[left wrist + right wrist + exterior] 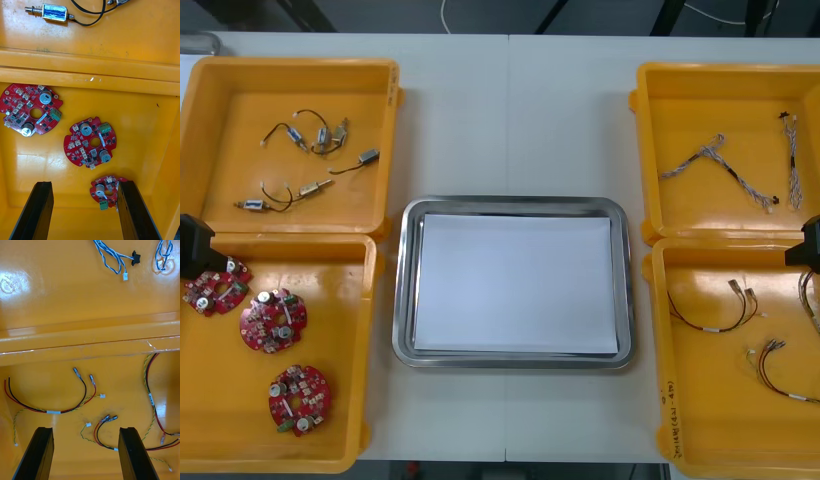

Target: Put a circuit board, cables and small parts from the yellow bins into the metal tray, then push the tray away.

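Front view has the shiny metal tray with a white inside [408, 300] on the light table [510, 120]. It lies between my two grippers and well apart from both.

My left gripper [84, 183] hangs open over the near yellow plastic bin on my left [150, 123], and its black fingers [37, 210] stand wide apart. Three round red circuit boards [80, 148] lie flat on the floor of this bin. The nearest board [98, 187] is between my fingertips, close against one finger, and I grip nothing. The other two boards lie farther ahead of the fingers. Beyond the bin wall, in the far left bin [142, 37], I see a small metal part [54, 12] with a thin black cable [88, 24].

My right gripper [86, 429] is also open, over the near yellow bin on my right [120, 375]. A short red, black and yellow cable [96, 433] lies between the fingertips, and it is not held. A longer cable of the same colours [52, 411] curves just ahead of the fingers, and a third one [151, 399] runs past the outer side of one finger. Beyond the wall ahead, twisted blue and white cables [108, 255] lie in the far right bin [56, 285].
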Action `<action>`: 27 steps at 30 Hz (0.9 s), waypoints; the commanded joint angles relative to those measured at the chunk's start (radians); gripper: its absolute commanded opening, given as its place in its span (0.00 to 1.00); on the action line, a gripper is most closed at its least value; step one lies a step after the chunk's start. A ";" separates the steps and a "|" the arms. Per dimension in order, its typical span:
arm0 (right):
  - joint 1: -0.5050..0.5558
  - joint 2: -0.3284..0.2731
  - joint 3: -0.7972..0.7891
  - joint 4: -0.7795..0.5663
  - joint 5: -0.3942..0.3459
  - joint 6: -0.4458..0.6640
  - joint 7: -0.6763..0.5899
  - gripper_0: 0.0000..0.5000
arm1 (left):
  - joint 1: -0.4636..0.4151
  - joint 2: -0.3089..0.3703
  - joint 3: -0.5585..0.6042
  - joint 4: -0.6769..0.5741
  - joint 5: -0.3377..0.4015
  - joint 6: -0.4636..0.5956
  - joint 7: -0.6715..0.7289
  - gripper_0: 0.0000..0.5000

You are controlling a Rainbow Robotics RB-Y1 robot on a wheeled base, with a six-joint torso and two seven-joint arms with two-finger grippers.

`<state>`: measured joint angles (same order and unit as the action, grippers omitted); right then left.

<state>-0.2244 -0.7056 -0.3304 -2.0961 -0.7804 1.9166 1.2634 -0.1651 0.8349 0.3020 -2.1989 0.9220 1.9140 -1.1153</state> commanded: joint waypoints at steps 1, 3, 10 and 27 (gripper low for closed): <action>0.011 -0.034 -0.033 -0.010 0.001 0.003 0.013 1.00 | 0.016 0.043 0.032 -0.030 0.008 0.006 -0.101 1.00; 0.011 -0.034 -0.033 -0.010 0.001 0.003 0.013 1.00 | 0.016 0.043 0.032 -0.030 0.008 0.006 -0.101 1.00; 0.011 -0.034 -0.033 -0.010 0.001 0.003 0.013 1.00 | 0.016 0.043 0.032 -0.030 0.008 0.006 -0.101 1.00; 0.011 -0.034 -0.033 -0.010 0.001 0.003 0.013 1.00 | 0.016 0.043 0.032 -0.030 0.008 0.006 -0.101 1.00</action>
<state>-0.2244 -0.7056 -0.3304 -2.0961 -0.7804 1.9166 1.2634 -0.1651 0.8349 0.3020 -2.1989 0.9220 1.9140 -1.1153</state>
